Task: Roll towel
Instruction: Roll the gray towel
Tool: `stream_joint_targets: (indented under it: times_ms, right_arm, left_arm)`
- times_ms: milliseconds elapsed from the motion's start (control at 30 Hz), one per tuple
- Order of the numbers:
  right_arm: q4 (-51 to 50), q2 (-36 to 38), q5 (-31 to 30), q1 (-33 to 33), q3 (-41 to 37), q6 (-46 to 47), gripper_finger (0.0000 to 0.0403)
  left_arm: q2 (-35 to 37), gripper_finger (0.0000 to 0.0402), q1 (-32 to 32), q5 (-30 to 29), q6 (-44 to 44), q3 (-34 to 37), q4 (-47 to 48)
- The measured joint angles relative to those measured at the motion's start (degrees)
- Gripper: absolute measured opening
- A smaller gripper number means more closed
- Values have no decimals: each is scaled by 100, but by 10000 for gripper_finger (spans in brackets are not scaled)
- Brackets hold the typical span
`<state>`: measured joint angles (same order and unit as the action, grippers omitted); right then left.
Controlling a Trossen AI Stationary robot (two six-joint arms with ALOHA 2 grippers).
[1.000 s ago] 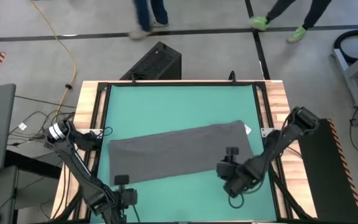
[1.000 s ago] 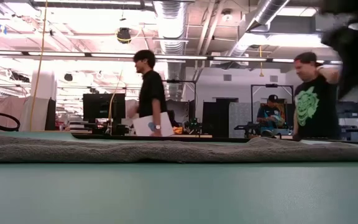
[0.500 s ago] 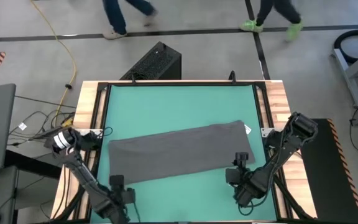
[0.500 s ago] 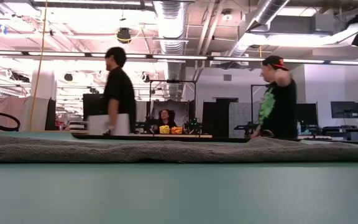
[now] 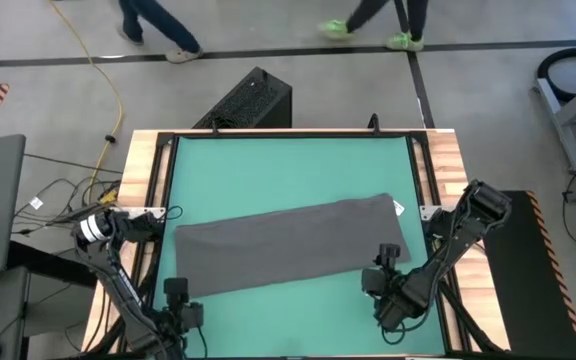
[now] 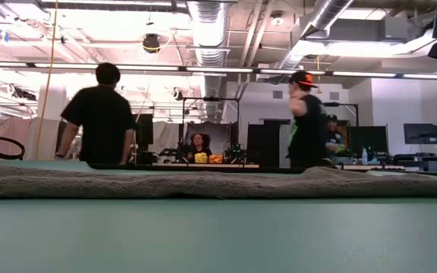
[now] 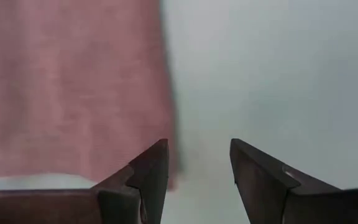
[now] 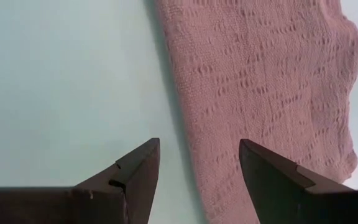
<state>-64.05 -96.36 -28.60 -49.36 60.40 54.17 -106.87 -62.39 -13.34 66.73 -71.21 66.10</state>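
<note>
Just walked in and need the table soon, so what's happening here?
A two-armed robot is working on a dark grey towel, which lies flat as a long strip across the green table, not yet rolled. The left gripper and the right gripper are both open, holding nothing, near the table's front edge at the towel's two ends. People walk past in the room behind.

We see two dark, near-black arms built of slim links and bulkier joint housings. The left arm (image 5: 103,255) carries a silver-white ring near its base — the right arm (image 5: 448,245) shows none. Each gripper ends in two dark brown, wedge-shaped fingers (image 7: 143,180) with flat, angular faces.
</note>
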Motion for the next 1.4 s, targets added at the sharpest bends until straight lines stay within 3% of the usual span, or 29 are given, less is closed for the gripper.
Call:
stream_joint_targets:
  times_ms: [400, 867, 967, 1100, 1267, 1400]
  right_arm:
    - [3, 0, 4, -13, 0, 286, 244]
    - [22, 2, 20, -15, 0, 553, 244]
    - [22, 2, 17, -14, 0, 563, 244]
    - [107, 2, -94, -1, 0, 906, 244]
    - [280, 2, -127, 95, 0, 1090, 244]
    - [380, 2, -131, 242, 0, 1007, 244]
  left_arm:
    - [31, 162, 126, 353, 69, 801, -627]
    - [15, 162, 162, 452, 432, 379, -158]
    - [15, 162, 102, 250, 727, 246, 52]
    - [68, 162, -7, -517, 2347, 71, 755]
    - [643, 162, 9, -500, 5014, 95, 927]
    - [1263, 162, -15, -757, 6385, 330, 653]
